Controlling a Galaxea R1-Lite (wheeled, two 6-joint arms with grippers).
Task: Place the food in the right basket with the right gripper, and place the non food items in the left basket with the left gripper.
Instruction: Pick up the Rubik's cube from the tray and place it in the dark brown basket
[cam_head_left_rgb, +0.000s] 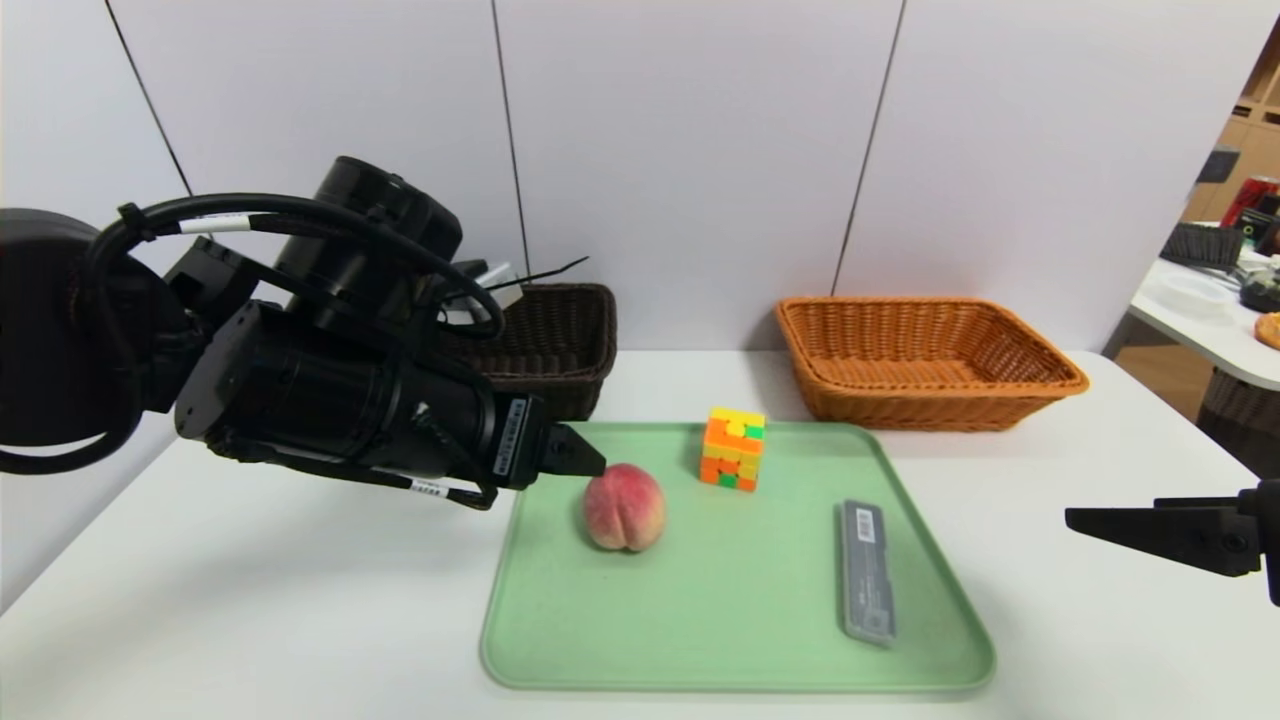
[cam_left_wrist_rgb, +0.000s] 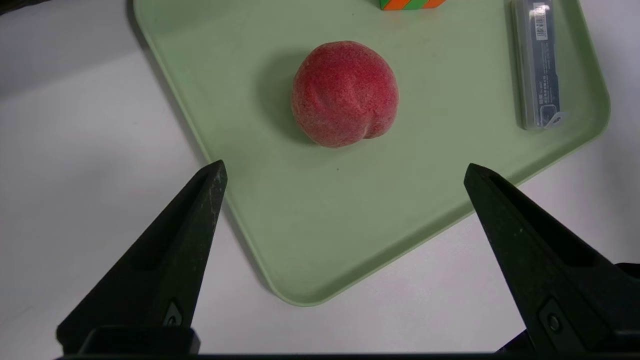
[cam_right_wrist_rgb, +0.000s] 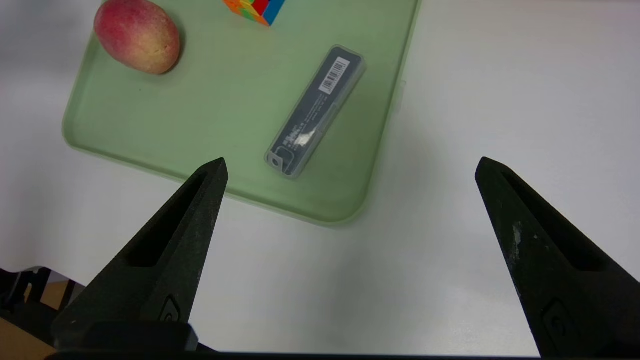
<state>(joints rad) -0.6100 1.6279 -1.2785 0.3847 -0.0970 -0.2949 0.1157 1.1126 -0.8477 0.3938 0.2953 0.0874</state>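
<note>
Bench (cam_head_left_rgb: 330, 600) carries green tray (cam_head_left_rgb: 700, 620); orange wicker basket (cam_head_left_rgb: 930, 390) and dark basket (cam_head_left_rgb: 560, 340), partly hidden, behind. Left gripper (cam_left_wrist_rgb: 345, 162) spread near peach (cam_head_left_rgb: 624, 507); right gripper (cam_right_wrist_rgb: 351, 159) spread, right of tray. Grey case (cam_head_left_rgb: 867, 572), peach, puzzle cube (cam_head_left_rgb: 733, 449) on tray. Dark basket's contents: can't quite tell.

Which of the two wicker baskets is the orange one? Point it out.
The orange-tan woven basket behind the green tray's right side; the other, dark brown basket stands farther left.
</note>
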